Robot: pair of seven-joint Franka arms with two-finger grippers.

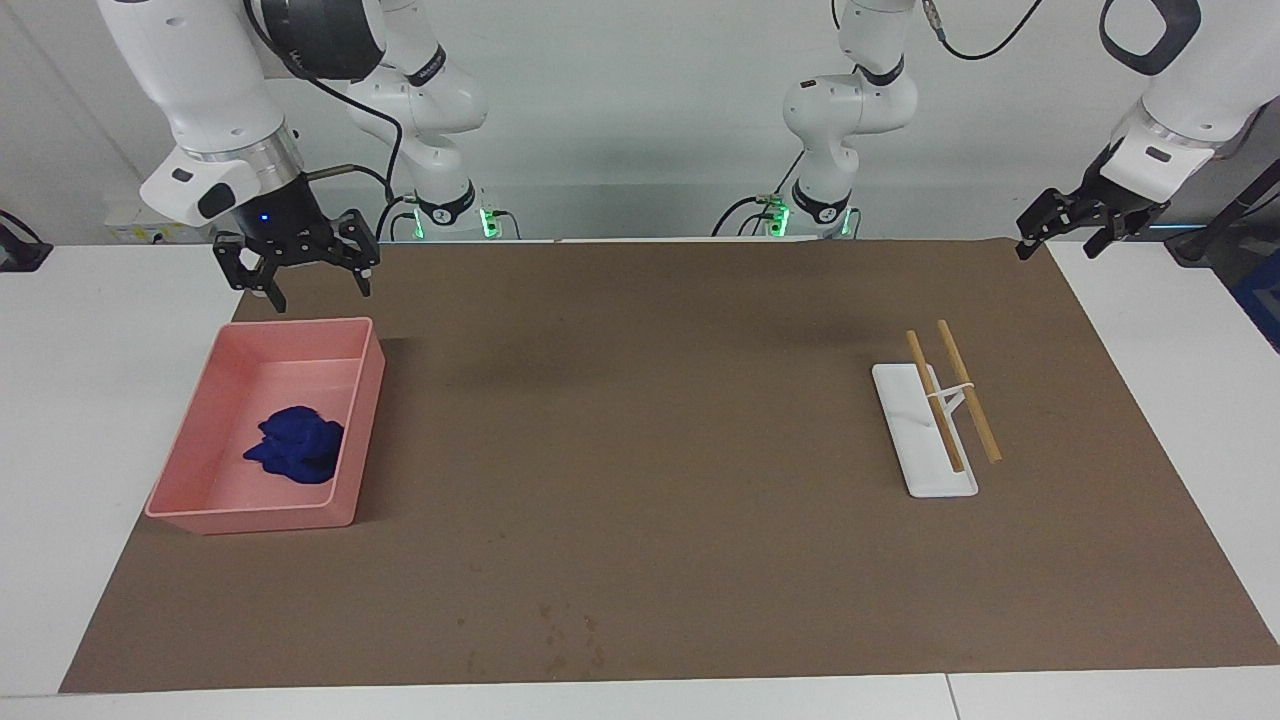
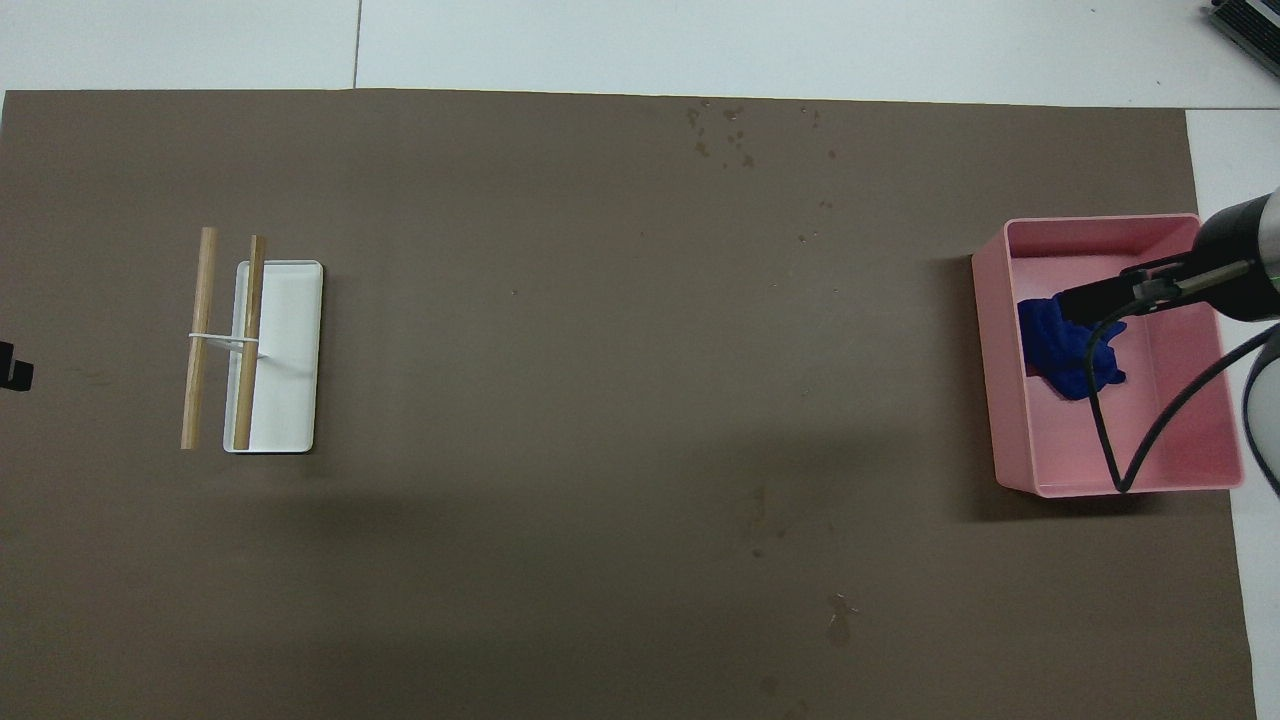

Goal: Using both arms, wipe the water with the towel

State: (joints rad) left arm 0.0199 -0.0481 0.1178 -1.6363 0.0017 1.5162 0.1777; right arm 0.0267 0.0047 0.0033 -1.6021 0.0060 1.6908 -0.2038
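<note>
The blue towel (image 1: 296,446) lies crumpled in the pink tray (image 1: 372,400) at the right arm's end of the table; it also shows in the overhead view (image 2: 1060,350). My right gripper (image 1: 318,294) hangs open and empty over the tray, well above the towel. The right arm (image 2: 1238,270) and its cable partly cover the towel from above. My left gripper (image 1: 1062,246) is open and empty, up over the mat's edge at the left arm's end. Small water drops (image 1: 565,632) dot the brown mat (image 1: 640,450) near its edge farthest from the robots, also in the overhead view (image 2: 725,135).
A white flat stand (image 1: 920,440) with two wooden sticks (image 1: 965,400) held by a white band sits toward the left arm's end, also in the overhead view (image 2: 285,360). Fainter stains (image 2: 760,520) mark the mat nearer the robots.
</note>
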